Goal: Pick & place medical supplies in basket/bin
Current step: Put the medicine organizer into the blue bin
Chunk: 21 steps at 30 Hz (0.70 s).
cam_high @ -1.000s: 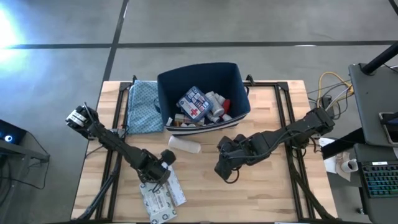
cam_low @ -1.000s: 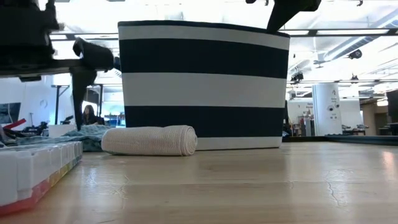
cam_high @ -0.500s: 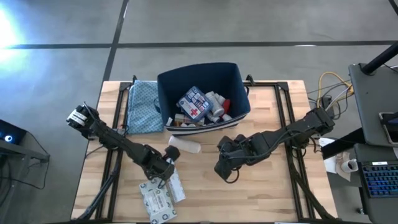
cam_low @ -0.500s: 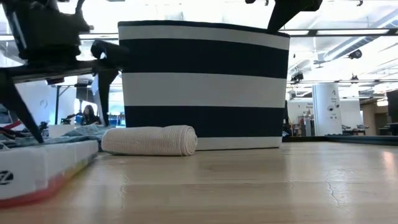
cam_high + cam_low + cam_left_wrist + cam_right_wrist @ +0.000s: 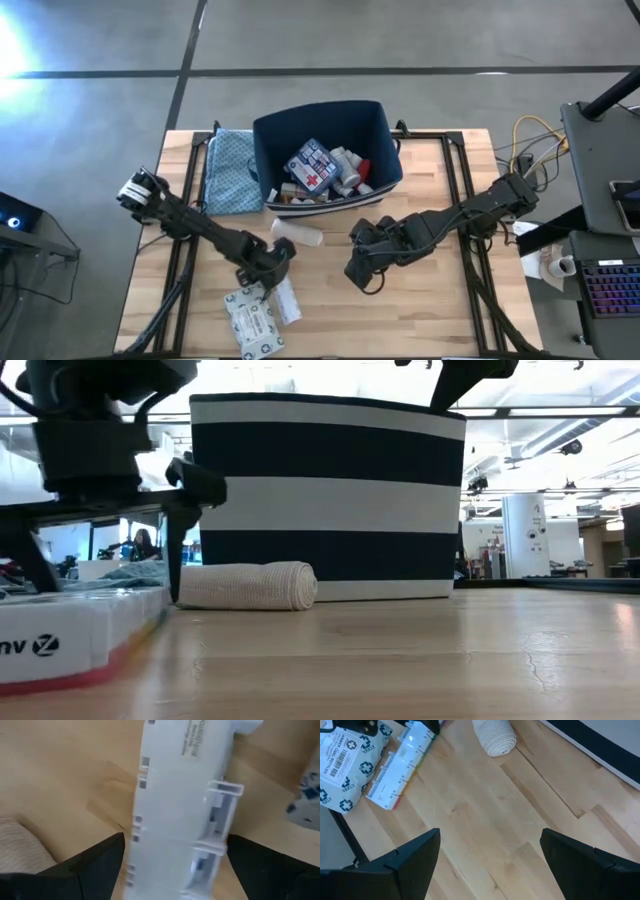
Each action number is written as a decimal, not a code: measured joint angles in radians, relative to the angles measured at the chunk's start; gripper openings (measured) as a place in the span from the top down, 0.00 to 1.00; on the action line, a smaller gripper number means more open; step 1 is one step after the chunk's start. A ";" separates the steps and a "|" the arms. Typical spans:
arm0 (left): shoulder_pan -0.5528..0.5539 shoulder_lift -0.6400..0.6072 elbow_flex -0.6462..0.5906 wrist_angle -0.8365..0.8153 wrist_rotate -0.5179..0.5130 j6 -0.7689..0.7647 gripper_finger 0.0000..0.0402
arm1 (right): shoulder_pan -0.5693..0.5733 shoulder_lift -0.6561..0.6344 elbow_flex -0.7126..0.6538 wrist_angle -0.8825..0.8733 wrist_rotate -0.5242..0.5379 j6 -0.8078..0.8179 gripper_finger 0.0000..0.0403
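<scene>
Below, we see the left gripper (image 5: 268, 272) spread wide astride a long white plastic pill organiser (image 5: 180, 805), not clamping it; the organiser lies flat on the wooden table (image 5: 440, 310), its long axis running toward the bin (image 5: 325, 200). Beside it lies a packet (image 5: 340, 765) printed "VAKLY". Our right gripper (image 5: 358, 272) hangs open, empty.

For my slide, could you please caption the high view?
Open left gripper straddles a long white pill organiser; navy fabric bin of supplies behind; right gripper waits open.
</scene>
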 joint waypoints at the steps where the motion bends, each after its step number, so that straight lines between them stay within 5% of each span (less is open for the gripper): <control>1: 0.006 0.005 0.002 0.007 0.001 -0.001 0.18 | 0.000 0.000 0.000 0.000 0.000 0.000 0.18; 7: 0.040 0.011 0.006 0.011 0.054 -0.028 0.22 | 0.000 0.000 -0.002 -0.002 0.004 -0.004 0.18; 13: 0.038 0.014 0.035 -0.064 0.065 -0.101 0.38 | 0.000 0.000 -0.014 -0.003 0.014 -0.004 0.18; 21: 0.030 0.007 0.313 -0.375 0.067 -0.452 0.39 | 0.000 0.000 -0.015 -0.001 0.009 -0.042 0.18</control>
